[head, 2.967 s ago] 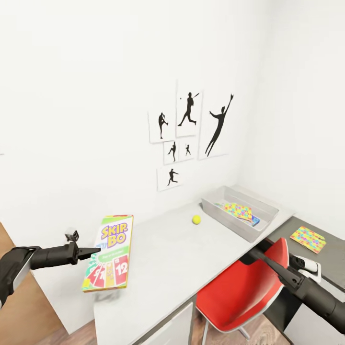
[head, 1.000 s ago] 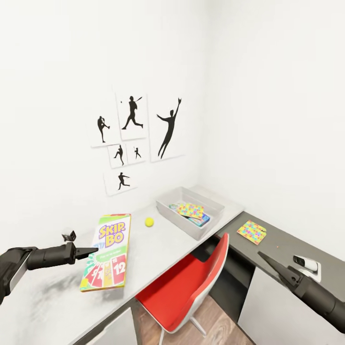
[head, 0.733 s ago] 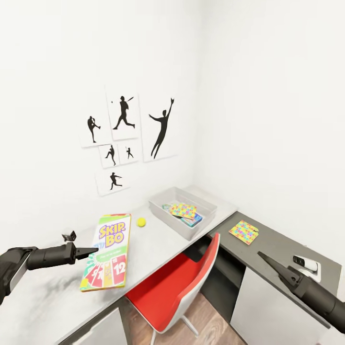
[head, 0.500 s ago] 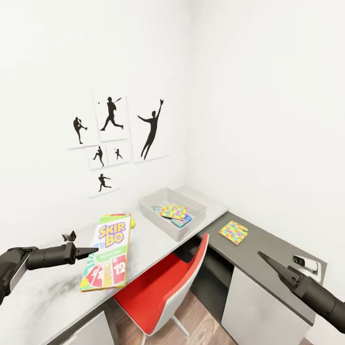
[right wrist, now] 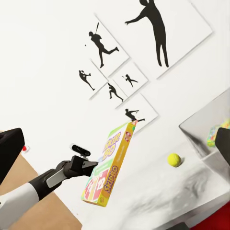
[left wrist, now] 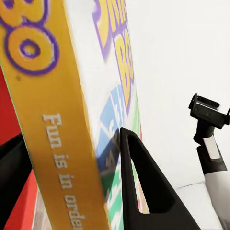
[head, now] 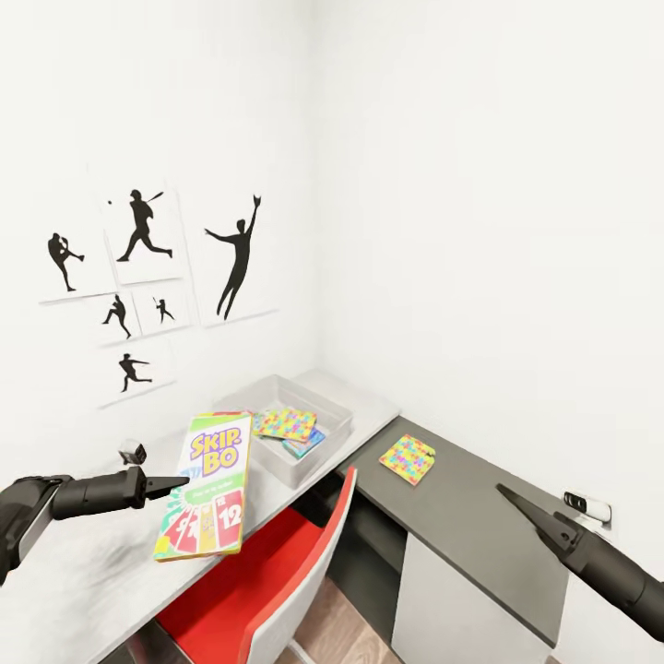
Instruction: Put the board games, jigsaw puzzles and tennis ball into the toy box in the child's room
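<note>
SKIP-BO board game [head: 207, 486] reads "Fun is in", clamped by left end effector [head: 175, 482]

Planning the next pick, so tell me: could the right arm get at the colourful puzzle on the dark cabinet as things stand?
Probably yes. The right gripper hovers over the dark cabinet, holding nothing, and the puzzle lies flat in the open ahead of it. Nothing stands between them.

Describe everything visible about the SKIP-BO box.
The SKIP-BO box is a flat card box, printed green, white and red with a yellow-orange side edge, purple-and-yellow lettering and numbered cards, one reading 12. The left claw is shut on its long edge, holding it in the air above the table, its printed face tilted toward the head camera. Nothing else touches it.
</note>
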Tool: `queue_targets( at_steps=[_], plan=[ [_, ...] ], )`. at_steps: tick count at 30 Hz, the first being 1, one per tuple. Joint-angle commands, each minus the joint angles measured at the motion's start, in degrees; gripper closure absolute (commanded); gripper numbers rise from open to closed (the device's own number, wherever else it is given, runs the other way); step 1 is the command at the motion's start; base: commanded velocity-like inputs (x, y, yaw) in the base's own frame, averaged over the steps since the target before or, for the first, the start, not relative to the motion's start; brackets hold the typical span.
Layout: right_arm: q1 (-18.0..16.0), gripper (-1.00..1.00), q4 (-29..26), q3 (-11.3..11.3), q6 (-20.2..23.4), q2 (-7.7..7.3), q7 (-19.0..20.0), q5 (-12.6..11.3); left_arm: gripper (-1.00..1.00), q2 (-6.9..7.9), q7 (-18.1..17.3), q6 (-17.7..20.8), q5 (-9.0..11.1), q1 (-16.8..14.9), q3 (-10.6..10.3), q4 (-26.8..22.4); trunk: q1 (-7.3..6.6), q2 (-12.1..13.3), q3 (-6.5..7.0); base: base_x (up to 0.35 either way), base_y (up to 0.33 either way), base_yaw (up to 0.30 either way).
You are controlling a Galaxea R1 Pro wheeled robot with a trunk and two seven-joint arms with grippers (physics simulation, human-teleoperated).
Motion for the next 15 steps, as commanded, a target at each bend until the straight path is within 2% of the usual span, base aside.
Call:
queue_targets(
  at_steps=[1, 10, 15],
  plan=[
    [0.0, -1.00, 0.0, 0.0, 0.5, 0.00, 0.1, -0.1, 1.00, 0.02, -0.2, 0.5, 0.1, 0.0, 0.0, 0.0, 0.05, 0.0, 0.02, 0.270, -0.070, -0.091],
    [0.0, -1.00, 0.0, 0.0, 0.5, 0.00, 0.0, -0.1, 1.00, 0.01, -0.2, 0.4, 0.1, 0.0, 0.0, 0.0, 0.05, 0.0, 0.11, 0.284, -0.100, -0.029],
    [0.0, -1.00, 0.0, 0.0, 0.5, 0.00, 0.1, -0.1, 1.00, -0.01, -0.2, 0.4, 0.1, 0.0, 0.0, 0.0, 0.05, 0.0, 0.11, 0.173, -0.131, -0.002]
  ],
)
